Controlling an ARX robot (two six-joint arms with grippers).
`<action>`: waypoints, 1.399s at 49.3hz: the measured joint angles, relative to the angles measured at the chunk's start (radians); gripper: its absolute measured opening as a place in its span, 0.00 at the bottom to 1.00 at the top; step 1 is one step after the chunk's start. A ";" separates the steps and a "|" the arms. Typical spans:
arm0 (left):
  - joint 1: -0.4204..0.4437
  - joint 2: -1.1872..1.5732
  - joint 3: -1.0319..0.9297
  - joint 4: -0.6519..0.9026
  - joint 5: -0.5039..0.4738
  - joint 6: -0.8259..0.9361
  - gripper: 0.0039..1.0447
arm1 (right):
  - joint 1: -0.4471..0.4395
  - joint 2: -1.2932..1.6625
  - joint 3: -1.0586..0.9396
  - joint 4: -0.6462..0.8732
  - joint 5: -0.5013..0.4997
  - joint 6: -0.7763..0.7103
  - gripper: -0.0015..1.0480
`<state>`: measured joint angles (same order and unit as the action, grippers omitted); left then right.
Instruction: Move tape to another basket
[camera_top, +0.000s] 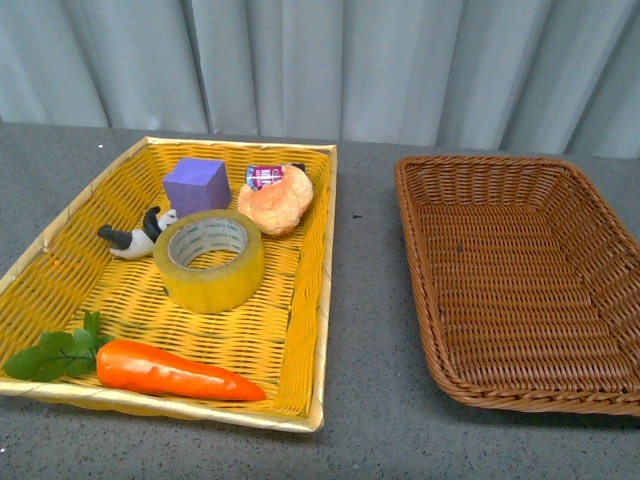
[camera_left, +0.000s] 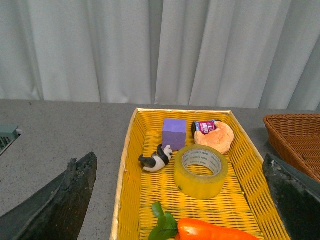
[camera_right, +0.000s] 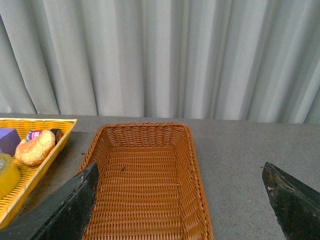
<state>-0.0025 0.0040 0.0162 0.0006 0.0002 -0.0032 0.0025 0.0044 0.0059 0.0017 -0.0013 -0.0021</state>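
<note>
The tape (camera_top: 208, 260), a wide yellowish roll with a white printed core, lies flat in the middle of the bright yellow tray (camera_top: 313, 290). It also shows in the left wrist view (camera_left: 201, 171) and at the edge of the right wrist view (camera_right: 7, 175). The dark brown wicker basket (camera_top: 520, 275) stands empty to the right of the tray; it also shows in the right wrist view (camera_right: 145, 185). My left gripper (camera_left: 182, 200) is open, above the tray's near end, short of the tape. My right gripper (camera_right: 182, 200) is open above the basket's near right rim. Neither arm shows in the front view.
In the yellow tray with the tape lie a purple cube (camera_top: 197, 186), a bread roll (camera_top: 276, 201), a small wrapped packet (camera_top: 264, 176), a panda figure (camera_top: 135, 236) and a carrot with green leaves (camera_top: 170, 372). A grey curtain hangs behind the grey table (camera_top: 370, 300).
</note>
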 joint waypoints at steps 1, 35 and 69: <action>0.000 0.000 0.000 0.000 0.000 0.000 0.94 | 0.000 0.000 0.000 0.000 0.000 0.000 0.91; 0.000 0.000 0.000 0.000 0.000 0.000 0.94 | 0.000 0.000 0.000 0.000 0.000 0.000 0.91; 0.000 0.000 0.000 0.000 0.000 0.000 0.94 | 0.000 0.000 0.000 0.000 0.000 0.000 0.91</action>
<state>-0.0025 0.0040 0.0162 0.0006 0.0002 -0.0032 0.0025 0.0044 0.0059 0.0017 -0.0013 -0.0021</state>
